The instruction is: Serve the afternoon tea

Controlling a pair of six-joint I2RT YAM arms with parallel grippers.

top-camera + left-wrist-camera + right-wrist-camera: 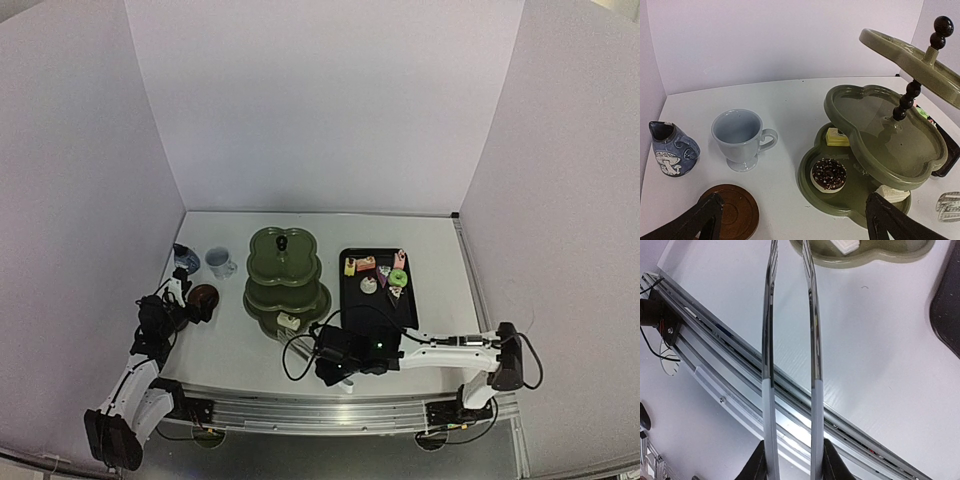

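Tongs (816,410) gripped in right pincer (792,467), their tips just short of green stand (865,257), whose bottom tier holds a white cake (846,245). Left pincer (793,202) spread wide, brown coaster (732,212) below, beside one finger (697,220); bluish cup (740,137) beyond it. Other cakes (380,272) on black tray (350,300), right of stand.

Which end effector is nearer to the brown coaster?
Left. The left end effector is open right beside the brown coaster; the right end effector, holding the metal tongs, is far off, in front of the green stand.
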